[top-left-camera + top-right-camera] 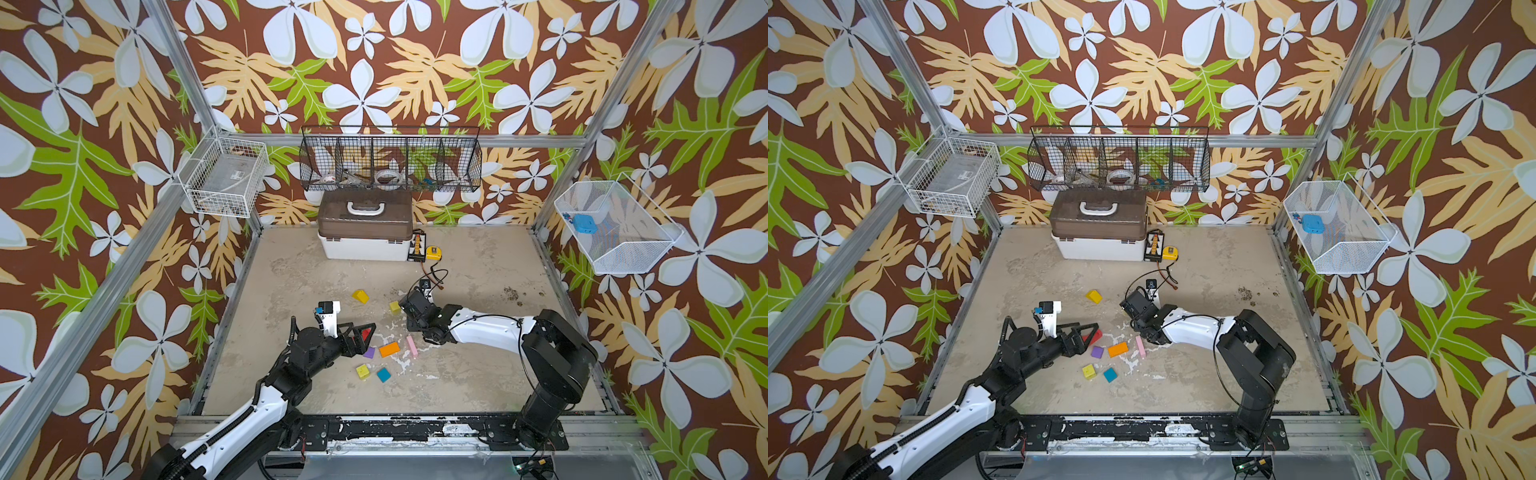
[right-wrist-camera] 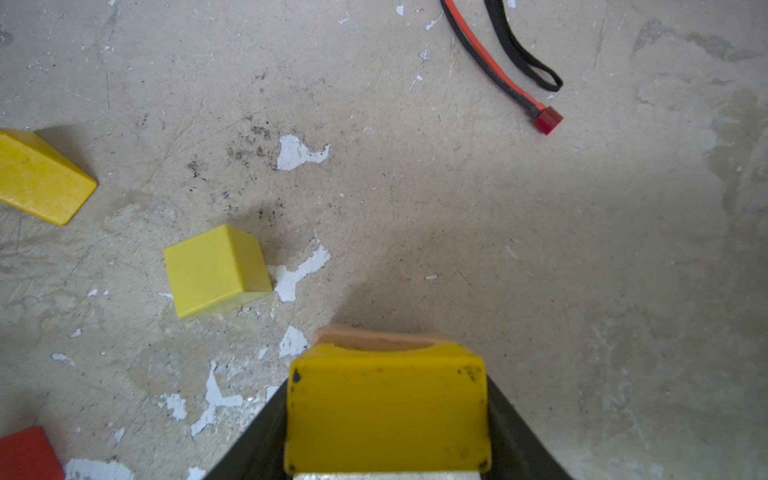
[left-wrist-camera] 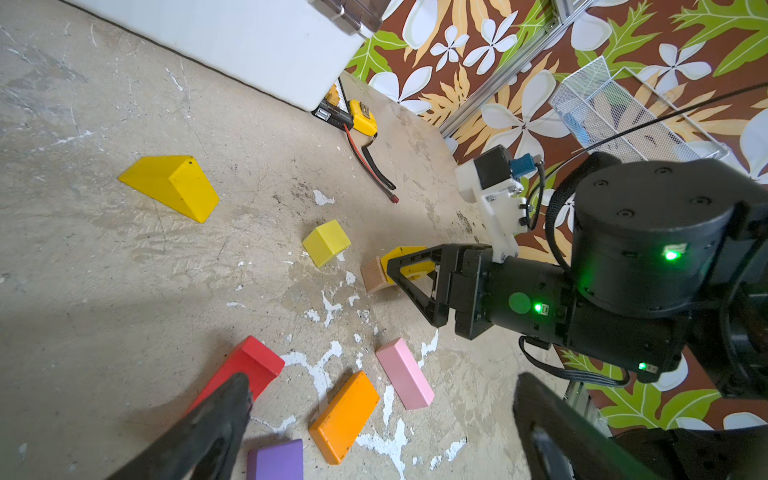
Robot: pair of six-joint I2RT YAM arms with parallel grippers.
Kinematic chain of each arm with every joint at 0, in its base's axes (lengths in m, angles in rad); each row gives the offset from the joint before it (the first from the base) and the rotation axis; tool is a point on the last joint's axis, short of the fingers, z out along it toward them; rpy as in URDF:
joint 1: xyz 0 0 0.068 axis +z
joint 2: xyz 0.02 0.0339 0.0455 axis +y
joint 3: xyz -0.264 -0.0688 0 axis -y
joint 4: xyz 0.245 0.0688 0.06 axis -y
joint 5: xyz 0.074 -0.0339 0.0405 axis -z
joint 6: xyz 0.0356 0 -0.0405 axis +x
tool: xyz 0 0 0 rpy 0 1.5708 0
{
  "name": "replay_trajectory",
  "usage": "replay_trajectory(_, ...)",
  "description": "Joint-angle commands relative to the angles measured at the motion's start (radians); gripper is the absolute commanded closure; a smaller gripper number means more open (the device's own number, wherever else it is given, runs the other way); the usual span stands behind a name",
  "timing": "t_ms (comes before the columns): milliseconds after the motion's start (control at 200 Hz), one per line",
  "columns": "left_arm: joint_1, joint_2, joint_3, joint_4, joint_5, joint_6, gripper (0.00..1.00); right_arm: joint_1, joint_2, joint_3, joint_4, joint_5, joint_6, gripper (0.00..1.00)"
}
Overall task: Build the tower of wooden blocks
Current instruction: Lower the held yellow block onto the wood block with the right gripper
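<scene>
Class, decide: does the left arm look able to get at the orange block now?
Probably yes: the left gripper is open and empty, and the orange block lies flat just ahead of it, nothing on top.

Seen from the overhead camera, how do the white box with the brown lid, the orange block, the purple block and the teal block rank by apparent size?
In a top view:
1. white box, by far the largest
2. orange block
3. purple block and teal block: too alike to rank

Both top views high overhead, whole table (image 1: 457,386), wrist views low, close, sharing yellow cube (image 3: 326,243)
</scene>
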Motion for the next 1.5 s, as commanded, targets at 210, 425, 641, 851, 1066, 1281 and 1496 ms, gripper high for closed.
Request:
replay_trajectory(210, 0.000, 0.009, 0.004, 0.022, 0.007, -0.007, 0.00, 0.009, 0.014, 0.010, 0.012, 0.006, 0.011, 0.25)
replay_trajectory(425, 0.001, 0.008, 0.004, 0.022, 0.007, -0.006, 0.00, 0.014, 0.023, 0.012, 0.008, 0.020, 0.016, 0.24)
replay_trajectory(641, 0.000, 0.007, 0.003, 0.021, 0.009, -0.006, 0.00, 0.014, -0.007, -0.031, 0.029, 0.045, 0.044, 0.20)
replay_trajectory(851, 0.000, 0.012, 0.003, 0.022, 0.007, -0.006, 0.00, 0.014, -0.004, -0.031, 0.037, 0.045, 0.046, 0.20)
replay_trajectory(1066, 0.000, 0.025, 0.009, 0.024, 0.011, -0.005, 0.00, 0.020, 0.006, -0.032, 0.051, 0.047, 0.051, 0.21)
replay_trajectory(1281, 0.000, 0.032, 0.009, 0.027, 0.015, -0.006, 0.00, 0.022, 0.014, -0.032, 0.050, 0.056, 0.056, 0.21)
replay_trajectory(1496, 0.000, 0.034, 0.010, 0.028, 0.017, -0.004, 0.00, 0.028, 0.024, -0.029, 0.053, 0.059, 0.062, 0.23)
